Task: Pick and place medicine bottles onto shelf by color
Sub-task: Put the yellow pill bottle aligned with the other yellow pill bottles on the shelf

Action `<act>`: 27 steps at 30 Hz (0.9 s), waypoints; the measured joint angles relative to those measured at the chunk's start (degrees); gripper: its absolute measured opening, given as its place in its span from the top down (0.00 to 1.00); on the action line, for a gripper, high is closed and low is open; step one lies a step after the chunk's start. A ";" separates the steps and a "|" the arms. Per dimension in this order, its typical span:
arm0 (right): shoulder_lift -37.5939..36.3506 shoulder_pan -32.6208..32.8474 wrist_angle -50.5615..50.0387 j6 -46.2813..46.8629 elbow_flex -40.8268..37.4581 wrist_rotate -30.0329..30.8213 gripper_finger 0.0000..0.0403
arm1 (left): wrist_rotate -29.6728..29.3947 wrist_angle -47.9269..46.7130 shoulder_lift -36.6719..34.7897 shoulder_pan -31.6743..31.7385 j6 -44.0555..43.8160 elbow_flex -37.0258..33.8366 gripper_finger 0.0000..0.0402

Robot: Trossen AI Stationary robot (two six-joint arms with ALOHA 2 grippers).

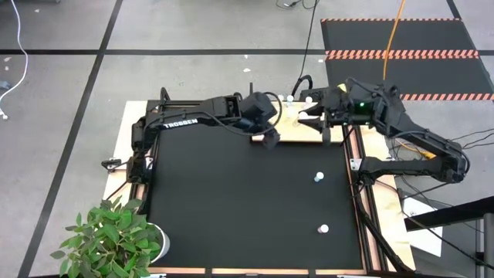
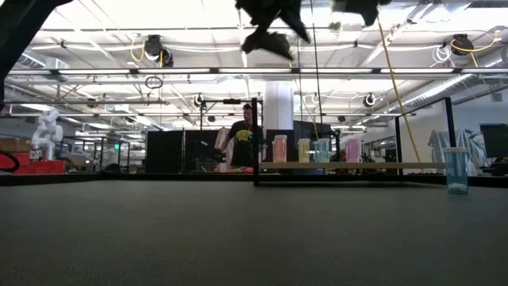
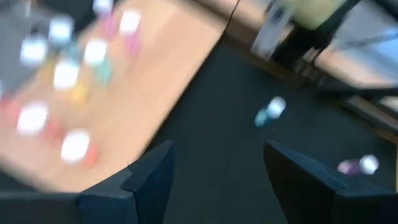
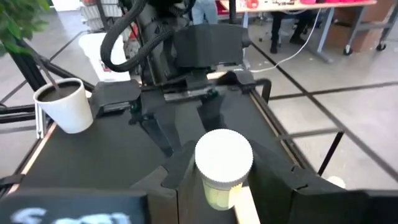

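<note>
left gripper (image 3: 214, 180): fingers apart, empty, over mat | right gripper (image 4: 227, 177): clamped on yellow-green bottle (image 4: 222, 167), shelf (image 1: 297, 127) just beneath

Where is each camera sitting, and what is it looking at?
High: above, looking down on the black mat, both arms.
Low: mat level, facing the room; arms overhead.
Left wrist: behind the open left gripper, facing the shelf.
Right wrist: behind the right gripper, holding a yellow-green bottle.
High and left wrist share the shelf.
</note>
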 joint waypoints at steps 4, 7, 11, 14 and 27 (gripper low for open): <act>0.05 0.00 5.47 1.68 -5.57 0.05 0.71 | -0.17 -12.36 -0.62 1.76 -5.47 -0.09 0.38; 0.80 0.00 10.51 3.15 -9.00 0.43 0.71 | -0.17 -19.79 -2.43 3.21 -6.47 -0.09 0.38; 4.65 0.05 12.46 3.77 -10.78 2.08 0.71 | -1.89 -23.48 -5.50 4.34 -6.13 -0.09 0.38; 8.68 0.15 15.08 3.73 -10.80 1.74 0.71 | -6.23 -23.78 -8.39 5.01 -4.31 -0.09 0.38; 12.56 -2.24 16.47 3.48 -13.41 4.46 0.71 | -16.57 -28.30 -13.51 6.44 2.41 -0.76 0.38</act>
